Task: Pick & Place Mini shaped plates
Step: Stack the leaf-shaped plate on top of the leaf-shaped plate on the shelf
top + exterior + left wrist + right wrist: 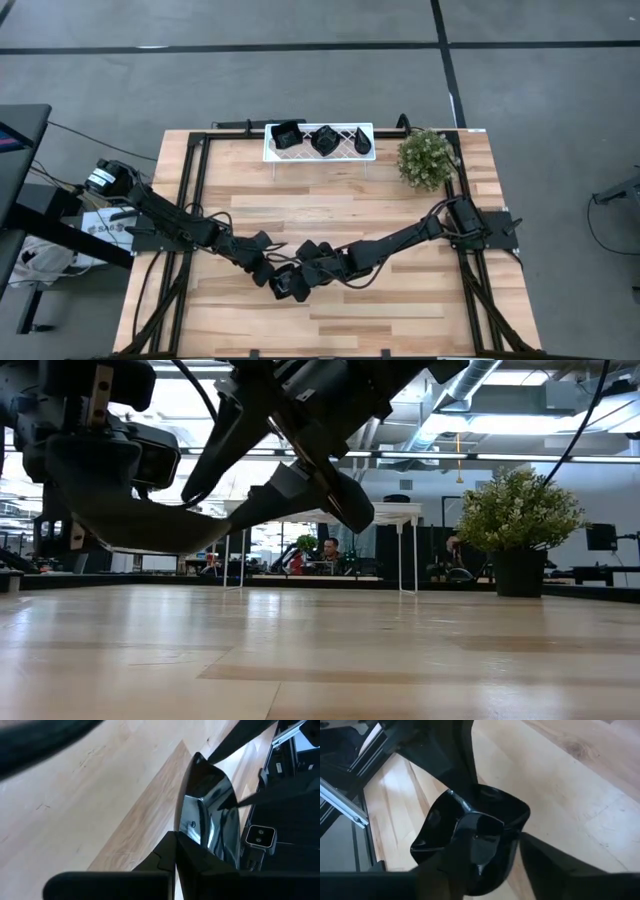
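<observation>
One mini shaped plate [291, 285], small and glossy black, hangs above the middle of the table near its near edge. My left gripper [276, 276] is shut on it. My right gripper [502, 852] is open beside it. One finger [470, 837] is over the plate's hollow and the other [547, 857] is outside the rim. The low view shows the plate [130, 525] clear of the tabletop. Three more mini shaped plates [324, 139] lie in the white lattice tray [270, 152] at the far edge. My left gripper pinches the plate's rim [186, 832] between its two fingers, at one end of the plate. The fingers come slanting down from the table's left side. The plate is lifted clear of the table and juts out past the fingertips, its hollow [210, 805] turned sideways. My right gripper's fingers stand on either side of the plate's rim [517, 827]; whether they touch it I cannot tell.
A potted green plant [427, 158] stands at the far right corner, next to the tray. Black frame rails [190, 190] run along the table's left and right sides. Bare wood [330, 200] lies between the grippers and the tray.
</observation>
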### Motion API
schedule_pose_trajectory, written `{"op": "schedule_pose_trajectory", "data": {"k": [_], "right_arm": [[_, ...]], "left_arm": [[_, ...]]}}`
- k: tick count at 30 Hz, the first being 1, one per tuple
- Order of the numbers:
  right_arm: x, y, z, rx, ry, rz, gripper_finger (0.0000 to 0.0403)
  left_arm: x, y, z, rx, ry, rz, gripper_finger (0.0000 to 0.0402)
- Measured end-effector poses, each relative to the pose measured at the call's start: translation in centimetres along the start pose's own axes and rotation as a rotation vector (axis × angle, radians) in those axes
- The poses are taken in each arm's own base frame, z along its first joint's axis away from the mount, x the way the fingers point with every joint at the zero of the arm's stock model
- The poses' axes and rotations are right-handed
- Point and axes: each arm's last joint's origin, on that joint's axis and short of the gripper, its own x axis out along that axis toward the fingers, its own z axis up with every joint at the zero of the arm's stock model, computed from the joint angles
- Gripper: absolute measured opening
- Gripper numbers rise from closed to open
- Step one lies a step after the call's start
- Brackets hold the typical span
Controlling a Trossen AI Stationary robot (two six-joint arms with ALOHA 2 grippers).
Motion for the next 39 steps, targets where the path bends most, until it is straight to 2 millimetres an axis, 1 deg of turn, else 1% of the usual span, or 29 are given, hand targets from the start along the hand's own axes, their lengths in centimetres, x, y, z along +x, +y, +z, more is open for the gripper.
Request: {"op": "schedule_pose_trajectory", "data": {"k": [4, 7, 11, 16, 19, 22, 31, 35, 37, 39], "right_arm": [[0.01, -0.03, 0.05, 0.002, 0.001, 0.0, 0.021], [0.01, -0.08, 0.0, 0.001, 0.009, -0.003, 0.0225], [0.01, -0.03, 0.04, 0.003, 0.006, 0.002, 0.0226], [0.06, -0.16, 0.22, 0.008, 0.001, -0.002, 0.0213], [0.07, -0.24, 0.27, 0.019, 0.002, -0.007, 0.0196], [0.08, -0.26, 0.3, 0.025, 0.002, -0.008, 0.0169], [0.09, -0.29, 0.28, 0.035, 0.012, -0.005, 0.0054], [0.08, -0.32, 0.23, 0.034, 0.025, -0.004, 0.0011], [0.08, -0.31, 0.23, 0.035, 0.025, -0.004, 0.0005], [0.08, -0.32, 0.22, 0.044, 0.026, -0.003, 0.0008]], "left_arm": [[0.0, -0.02, 0.03, 0.0, -0.004, 0.001, 0.0004], [-0.06, -0.28, 0.17, 0.001, -0.018, -0.016, 0.0004], [-0.05, -0.17, 0.1, 0.001, -0.009, -0.007, 0.0004], [-0.04, -0.14, 0.09, 0.001, -0.008, -0.006, 0.0004], [-0.04, -0.14, 0.07, 0.0, -0.005, -0.007, 0.0004], [-0.04, -0.12, 0.06, 0.0, -0.004, -0.007, 0.0004], [-0.03, -0.15, 0.04, 0.0, 0.001, -0.013, 0.0009], [-0.02, -0.3, 0.06, 0.0, 0.001, -0.033, 0.0009], [-0.01, -0.34, 0.07, 0.0, 0.0, -0.041, 0.001], [-0.01, -0.39, 0.09, 0.0, -0.001, -0.047, 0.001]]}}
